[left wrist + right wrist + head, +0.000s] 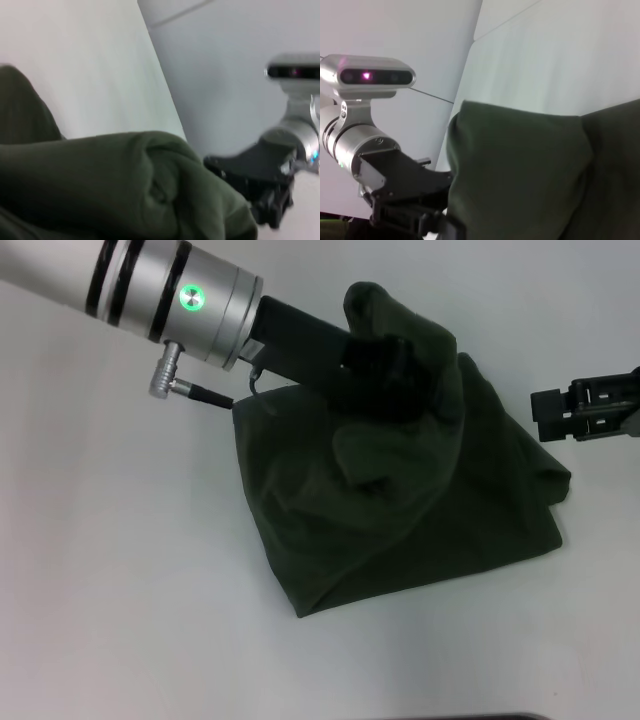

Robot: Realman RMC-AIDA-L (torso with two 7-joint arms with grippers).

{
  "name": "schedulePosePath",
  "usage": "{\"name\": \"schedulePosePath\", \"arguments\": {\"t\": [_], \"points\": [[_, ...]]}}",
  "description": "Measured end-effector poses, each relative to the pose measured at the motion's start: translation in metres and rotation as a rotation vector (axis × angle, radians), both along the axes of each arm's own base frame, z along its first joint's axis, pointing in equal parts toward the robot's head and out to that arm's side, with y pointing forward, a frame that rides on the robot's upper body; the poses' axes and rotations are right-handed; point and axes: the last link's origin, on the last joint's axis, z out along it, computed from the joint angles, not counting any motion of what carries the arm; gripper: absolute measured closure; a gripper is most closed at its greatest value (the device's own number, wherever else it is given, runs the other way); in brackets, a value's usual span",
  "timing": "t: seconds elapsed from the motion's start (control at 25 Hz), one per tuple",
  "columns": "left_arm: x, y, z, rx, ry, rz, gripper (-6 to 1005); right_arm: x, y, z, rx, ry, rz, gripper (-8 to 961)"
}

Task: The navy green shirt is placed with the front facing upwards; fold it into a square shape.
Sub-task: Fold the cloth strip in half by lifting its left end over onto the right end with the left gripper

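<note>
The navy green shirt point(400, 530) lies bunched and partly folded on the white table point(120, 590), plain side up, with no lettering showing. My left gripper point(388, 370) reaches in from the upper left and is shut on a raised fold of the shirt, which drapes over its fingers. My right gripper point(543, 416) hovers just off the shirt's right edge, open, with nothing between its fingers. The left wrist view shows a thick roll of the shirt point(125, 185) close up, with the right gripper point(270, 207) beyond it. In the right wrist view, the shirt point(530, 175) hangs beside the left gripper point(415, 212).
Bare white tabletop surrounds the cloth on the left and front. A dark strip point(500, 717) marks the table's near edge. A grey cable plug point(170, 375) sticks out from the left wrist above the shirt's left corner.
</note>
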Motion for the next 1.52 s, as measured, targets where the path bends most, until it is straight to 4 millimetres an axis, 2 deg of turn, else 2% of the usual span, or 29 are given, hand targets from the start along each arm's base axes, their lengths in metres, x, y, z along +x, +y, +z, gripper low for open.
{"name": "schedulePosePath", "arguments": {"t": [0.24, 0.44, 0.68, 0.88, 1.04, 1.24, 1.44, 1.52], "points": [[-0.004, 0.006, -0.009, 0.051, -0.028, 0.072, 807, 0.000, 0.000, 0.000, 0.003, 0.002, -0.002, 100], [-0.002, 0.003, -0.017, 0.041, -0.022, 0.085, 802, -0.001, 0.002, 0.001, 0.006, 0.003, 0.003, 99], [0.002, 0.005, -0.016, 0.055, -0.059, 0.104, 599, -0.002, 0.003, 0.001, 0.010, 0.006, 0.004, 99], [0.003, 0.005, -0.014, 0.053, -0.061, 0.091, 361, -0.002, 0.003, 0.002, 0.011, 0.004, 0.004, 100], [0.001, 0.007, -0.010, 0.055, -0.061, 0.085, 278, -0.002, 0.004, 0.003, 0.011, 0.004, -0.001, 101], [-0.021, 0.005, 0.012, 0.057, 0.025, 0.011, 175, -0.003, 0.007, 0.005, 0.016, 0.000, -0.008, 101], [-0.063, 0.003, 0.049, 0.125, 0.108, 0.017, 50, 0.001, 0.012, 0.005, 0.019, -0.045, -0.052, 101], [-0.080, 0.003, 0.064, 0.170, 0.122, 0.055, 50, 0.001, 0.015, 0.005, 0.023, -0.074, -0.060, 101]]}}
